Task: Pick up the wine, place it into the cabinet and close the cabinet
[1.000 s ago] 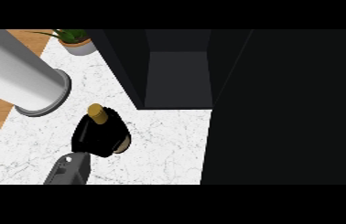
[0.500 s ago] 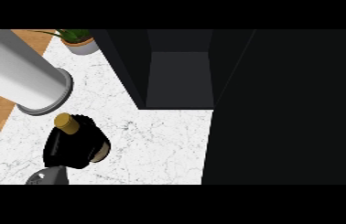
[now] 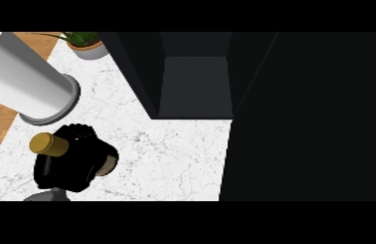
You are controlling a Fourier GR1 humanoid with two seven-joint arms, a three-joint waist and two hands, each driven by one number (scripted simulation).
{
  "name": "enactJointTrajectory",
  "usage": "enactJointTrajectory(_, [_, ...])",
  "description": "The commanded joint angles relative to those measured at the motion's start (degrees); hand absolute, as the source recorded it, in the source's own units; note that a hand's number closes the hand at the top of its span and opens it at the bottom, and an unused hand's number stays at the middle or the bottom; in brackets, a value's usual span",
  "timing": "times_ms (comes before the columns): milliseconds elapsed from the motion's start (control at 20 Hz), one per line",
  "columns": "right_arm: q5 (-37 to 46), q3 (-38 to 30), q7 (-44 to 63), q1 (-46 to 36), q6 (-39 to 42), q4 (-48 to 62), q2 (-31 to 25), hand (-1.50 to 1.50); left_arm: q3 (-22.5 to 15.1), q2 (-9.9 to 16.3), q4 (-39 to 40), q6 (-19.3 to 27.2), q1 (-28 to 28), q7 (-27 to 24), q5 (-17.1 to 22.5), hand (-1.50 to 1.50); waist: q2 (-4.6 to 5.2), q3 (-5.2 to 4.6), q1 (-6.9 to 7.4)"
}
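The wine bottle shows as a gold cap [image 3: 48, 144] and a pale patch of its body [image 3: 108, 164] at the lower left of the head view. My left hand [image 3: 73, 163] is black and curled round the bottle, hiding most of it. Its grey forearm [image 3: 47, 196] enters from the lower edge. The dark cabinet [image 3: 195, 83] stands open at the top centre, well to the right of the hand and farther back. Its inside looks bare. My right hand shows nowhere.
A large grey cylinder [image 3: 37, 91] lies just behind the hand at the left. A potted plant [image 3: 84, 44] stands at the back left. A tall dark panel [image 3: 301, 118] fills the right side. White marble counter [image 3: 169, 158] lies between hand and cabinet.
The left hand, holding the bottle, has moved left and toward the near edge, away from the cabinet. The cabinet has not changed.
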Motion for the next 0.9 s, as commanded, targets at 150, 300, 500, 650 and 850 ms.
enactJointTrajectory(150, [-0.1, 2.5, 3.4, -0.2, -1.6, -5.6, 1.2, -1.50, -6.2, -4.4, -18.2, 2.6, 2.5, 15.6, 3.0, 1.50, -0.09, 0.00, 0.01])
enactJointTrajectory(300, [-3.3, -1.6, 2.8, -3.6, -1.3, -2.7, -0.1, -1.50, -6.9, -3.2, -25.0, 4.0, 2.4, 21.4, 3.1, 1.50, 0.06, -0.01, 0.03])
enactJointTrajectory(500, [-4.8, -1.8, 2.9, 0.6, -0.3, -6.3, -0.2, -1.50, -12.9, -7.8, -27.3, 9.8, 2.0, 23.3, -3.3, 1.50, 0.09, -0.01, -0.46])
enactJointTrajectory(650, [-6.1, -4.0, 1.8, -0.2, 0.5, -4.3, -0.7, -1.50, -13.8, -7.3, -33.1, 10.0, 1.0, 31.0, -1.2, 1.50, 0.11, -0.01, -0.35])
enactJointTrajectory(850, [-1.2, 2.2, 1.4, 2.1, -0.5, -5.0, 1.8, -1.50, -20.1, -8.7, -36.9, 13.7, 0.4, 35.3, -0.8, 1.50, 0.07, -0.03, -0.34])
